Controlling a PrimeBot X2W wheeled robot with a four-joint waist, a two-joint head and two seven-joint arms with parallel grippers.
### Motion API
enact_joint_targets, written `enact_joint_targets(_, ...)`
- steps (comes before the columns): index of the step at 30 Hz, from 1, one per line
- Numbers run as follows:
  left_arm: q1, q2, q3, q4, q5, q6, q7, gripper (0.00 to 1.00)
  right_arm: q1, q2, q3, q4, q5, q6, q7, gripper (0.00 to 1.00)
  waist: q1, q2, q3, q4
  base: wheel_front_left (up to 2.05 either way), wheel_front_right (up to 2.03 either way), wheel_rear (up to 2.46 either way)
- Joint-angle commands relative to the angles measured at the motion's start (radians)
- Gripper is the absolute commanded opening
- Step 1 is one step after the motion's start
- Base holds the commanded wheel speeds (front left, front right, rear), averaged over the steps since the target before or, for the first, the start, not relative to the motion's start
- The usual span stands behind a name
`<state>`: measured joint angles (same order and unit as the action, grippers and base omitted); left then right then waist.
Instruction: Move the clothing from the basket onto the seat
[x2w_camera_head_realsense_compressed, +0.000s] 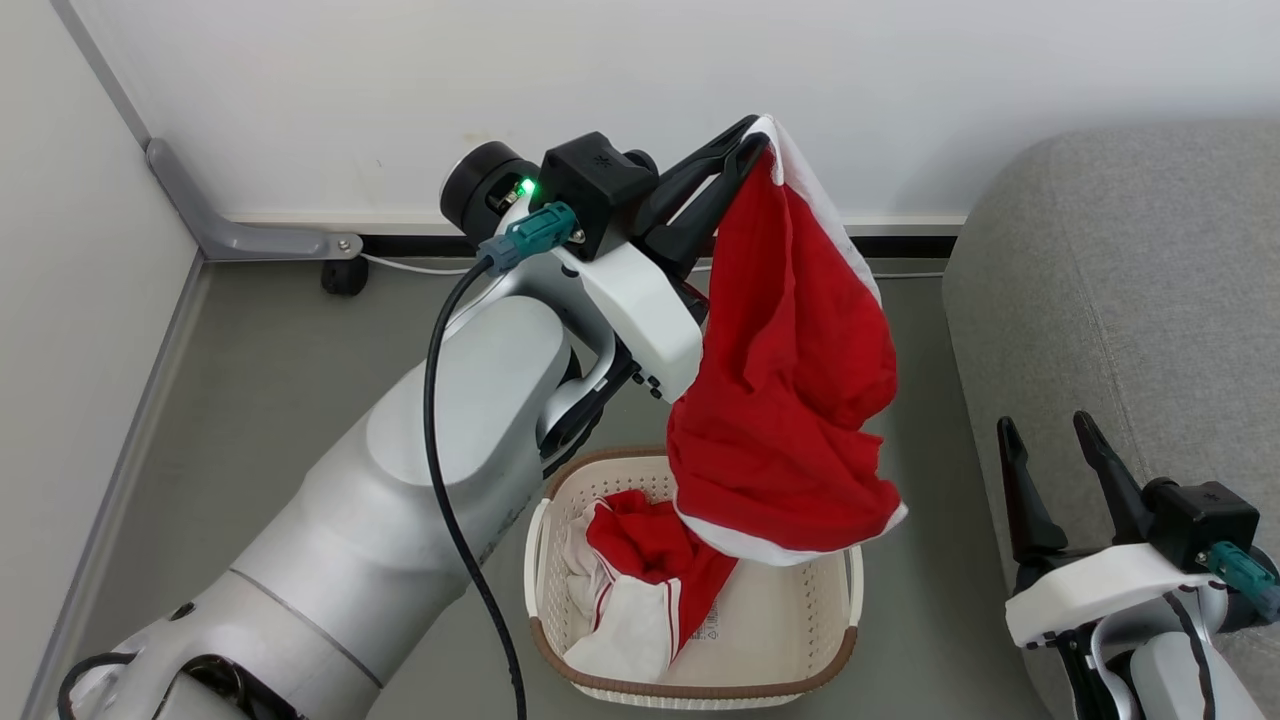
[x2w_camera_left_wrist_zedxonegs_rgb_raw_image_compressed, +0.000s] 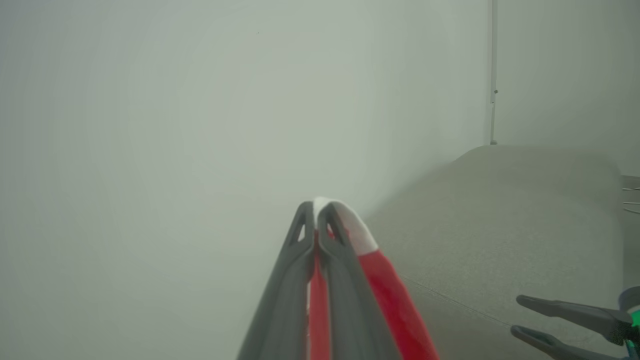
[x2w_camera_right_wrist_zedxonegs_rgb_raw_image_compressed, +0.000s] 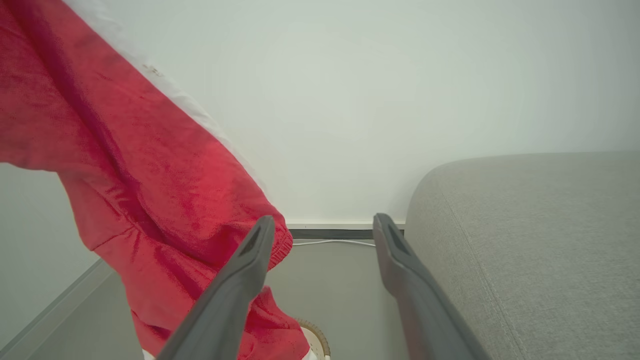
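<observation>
so biggest thing first, the white wall (x2w_camera_head_realsense_compressed: 400, 90) is right behind the left pincer (x2w_camera_head_realsense_compressed: 752, 135), and the grey floor (x2w_camera_head_realsense_compressed: 260, 380) is way down under it. then the big grey seat (x2w_camera_head_realsense_compressed: 1110, 300) fills the side out past the right pincer (x2w_camera_head_realsense_compressed: 1045, 423), which sits low just in front of the seat's edge with its two dark fingers spread wide apart and nothing between them; on that arm's own camera the seat runs along just beside the outer finger. the left pincer is up high, fingers squeezed together and clamped on the white-trimmed edge of a red garment (x2w_camera_head_realsense_compressed: 790, 400), which hangs straight down from the tips, apart from the seat. well below that pincer, and off to the inner side of the right one, the cream basket (x2w_camera_head_realsense_compressed: 790, 615) with the brown rim sits on the floor, the hanging garment's white hem dangling over it. a second red-and-white piece (x2w_camera_head_realsense_compressed: 650, 565) lies crumpled inside the basket, under the hanging one. smallest bit: a black cable (x2w_camera_head_realsense_compressed: 432, 420) running down the left arm behind the pincer
</observation>
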<state>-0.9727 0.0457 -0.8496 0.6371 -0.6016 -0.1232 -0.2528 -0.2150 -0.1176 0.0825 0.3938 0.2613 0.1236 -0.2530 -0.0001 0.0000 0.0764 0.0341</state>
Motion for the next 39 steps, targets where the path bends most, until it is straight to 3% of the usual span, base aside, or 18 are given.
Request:
enact_joint_targets(1, -0.057, 0.023, 0.025, -0.022, -0.009, -0.005, -0.009, 0.0, -0.011, -0.004, 0.026, -0.022, -0.006, 0.007, -0.009, 1.0, 0.0001, 0.0, 0.0, 0.0, 0.0, 0.0, 0.0)
enact_joint_targets(9, -0.059, 0.02, 0.026, -0.02, -0.021, -0.004, -0.009, 0.0, -0.058, -0.014, 0.097, -0.052, -0.003, 0.007, -0.009, 1.0, 0.0001, 0.0, 0.015, -0.007, 0.0, 0.0, 0.0)
enact_joint_targets(18, -0.061, 0.011, 0.023, -0.025, -0.021, -0.004, -0.009, 0.0, -0.171, -0.091, 0.304, -0.08, 0.032, 0.007, -0.009, 1.0, 0.0001, 0.0, 0.019, -0.005, 0.0, 0.0, 0.0)
enact_joint_targets(30, -0.059, 0.006, 0.011, -0.07, -0.023, -0.005, -0.009, 0.0, -0.337, -0.233, 0.566, -0.008, 0.144, 0.007, -0.009, 1.0, 0.0001, 0.0, 0.022, 0.015, 0.0, 0.0, 0.0)
enact_joint_targets(39, -0.061, 0.005, -0.019, -0.096, -0.036, -0.005, -0.009, 0.0, -0.414, -0.246, 0.693, 0.108, 0.222, 0.007, -0.009, 1.0, 0.0001, 0.0, 0.016, 0.031, 0.0, 0.0, 0.0)
